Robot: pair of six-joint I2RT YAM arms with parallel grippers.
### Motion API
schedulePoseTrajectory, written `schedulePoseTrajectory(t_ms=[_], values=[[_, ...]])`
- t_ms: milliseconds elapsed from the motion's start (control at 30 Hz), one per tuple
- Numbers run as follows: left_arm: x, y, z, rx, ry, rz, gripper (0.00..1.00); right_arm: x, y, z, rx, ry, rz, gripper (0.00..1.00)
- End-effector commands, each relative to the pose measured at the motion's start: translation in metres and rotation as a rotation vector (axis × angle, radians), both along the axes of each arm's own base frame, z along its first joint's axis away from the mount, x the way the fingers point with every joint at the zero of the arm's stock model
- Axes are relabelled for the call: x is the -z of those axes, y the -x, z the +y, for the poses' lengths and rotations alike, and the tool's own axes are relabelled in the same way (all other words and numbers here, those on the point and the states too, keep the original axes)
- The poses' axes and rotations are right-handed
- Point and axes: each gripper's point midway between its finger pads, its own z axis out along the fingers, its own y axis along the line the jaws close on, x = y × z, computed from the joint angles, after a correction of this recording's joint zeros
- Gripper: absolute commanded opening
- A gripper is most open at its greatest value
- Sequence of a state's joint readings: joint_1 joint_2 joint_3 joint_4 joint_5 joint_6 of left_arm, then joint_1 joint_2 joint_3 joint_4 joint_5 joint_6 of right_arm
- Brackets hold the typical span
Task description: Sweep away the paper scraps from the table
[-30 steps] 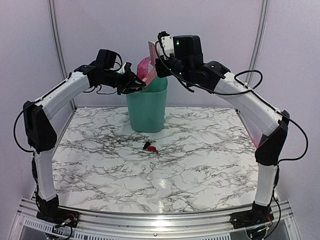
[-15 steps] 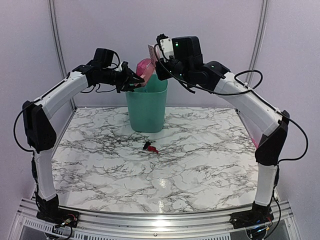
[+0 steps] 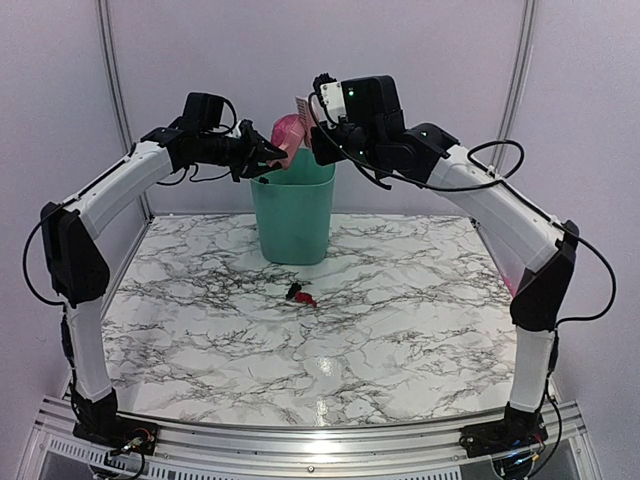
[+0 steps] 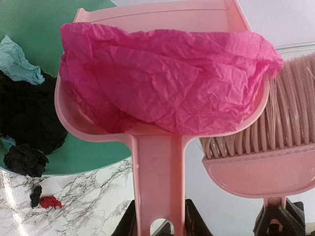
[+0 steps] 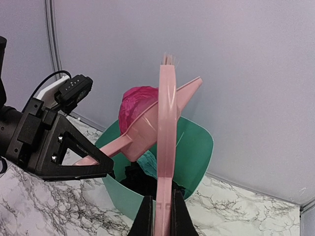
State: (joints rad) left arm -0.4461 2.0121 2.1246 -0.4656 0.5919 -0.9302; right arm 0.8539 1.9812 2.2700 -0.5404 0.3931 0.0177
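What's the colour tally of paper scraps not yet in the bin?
Magenta scrap: 1, in the dustpan above the bin
Black scrap: 1, on the table
Red scrap: 1, on the table beside the black scrap
Total: 3

walls [image 3: 420, 60]: plain pale lilac | corner posts [image 3: 520, 60]: grey metal | light: soft, even

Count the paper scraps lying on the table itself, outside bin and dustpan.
2: a black scrap and a red scrap side by side on the table, in front of the green bin. More may be hidden behind the bin.
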Motion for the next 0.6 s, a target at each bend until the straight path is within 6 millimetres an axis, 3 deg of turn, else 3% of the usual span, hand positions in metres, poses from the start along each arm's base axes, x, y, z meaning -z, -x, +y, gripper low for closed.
schedulePoseTrajectory(t_ms=[0,300,567], values=[[-0.042,0.007,0.001,0.0,0.055,-0.104,0.0,0.001,0.005,-0.006,-0.002,-0.002,0.025,0.0],[-0.036,-0.002,-0.001,-0.018,0.067,-0.087,0.0,0.001,0.013,-0.027,0.044,0.034,0.039,0.0],[-0.039,-0.011,-0.008,-0.031,0.137,-0.063,0.0,-0.024,0.037,-0.061,0.08,0.001,0.007,0.0]])
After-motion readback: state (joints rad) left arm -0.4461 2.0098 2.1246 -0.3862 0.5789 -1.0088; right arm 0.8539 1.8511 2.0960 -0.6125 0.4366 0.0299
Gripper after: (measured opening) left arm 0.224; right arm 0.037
